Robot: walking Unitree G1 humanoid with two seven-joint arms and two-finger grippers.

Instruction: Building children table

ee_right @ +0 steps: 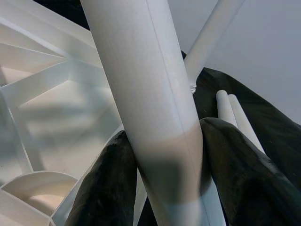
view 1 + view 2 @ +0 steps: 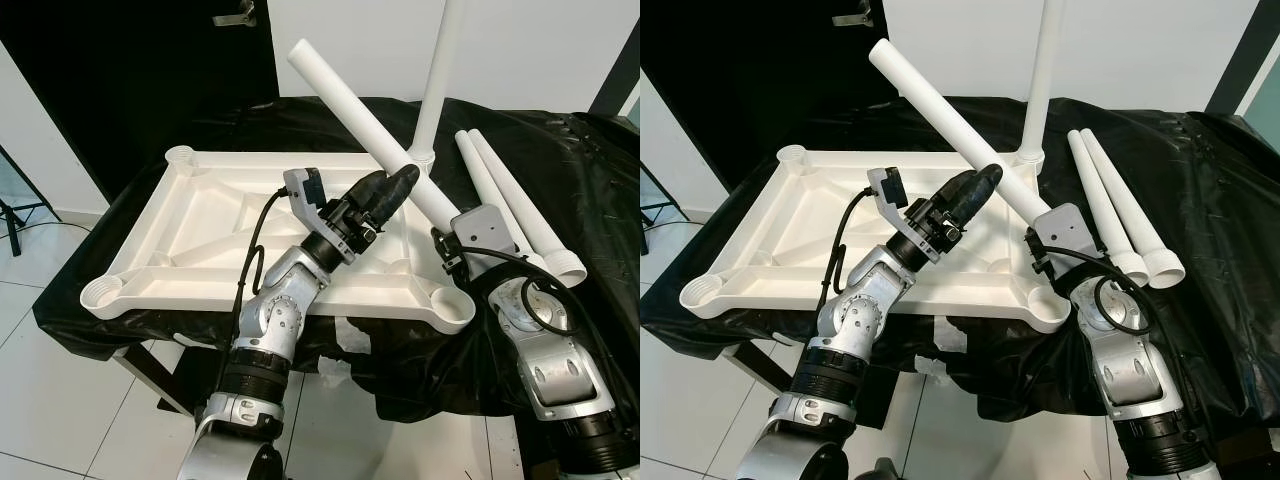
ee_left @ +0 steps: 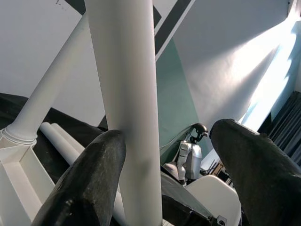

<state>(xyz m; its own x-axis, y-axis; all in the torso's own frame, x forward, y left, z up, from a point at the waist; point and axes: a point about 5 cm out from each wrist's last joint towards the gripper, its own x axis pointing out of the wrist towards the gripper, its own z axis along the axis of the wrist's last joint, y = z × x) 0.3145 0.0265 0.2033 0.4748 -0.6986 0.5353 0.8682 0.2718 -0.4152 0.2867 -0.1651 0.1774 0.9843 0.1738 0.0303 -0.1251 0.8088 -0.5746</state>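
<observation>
The white table top (image 2: 250,300) lies upside down on a black-draped surface. One white leg (image 2: 438,70) stands upright in its far right corner socket. A second white leg (image 2: 345,95) slants up to the far left over the frame, its lower end near the near right corner socket (image 2: 450,305). My right gripper (image 1: 164,129) is shut on this slanted leg near its lower end. Higher up the same leg, my left gripper (image 2: 400,182) is open in front of it.
Two loose white legs (image 2: 515,205) lie side by side on the black cloth (image 2: 590,180) right of the table top. Empty sockets sit at the near left (image 2: 103,293) and far left (image 2: 180,155) corners. White tiled floor (image 2: 60,400) lies below, a dark doorway behind.
</observation>
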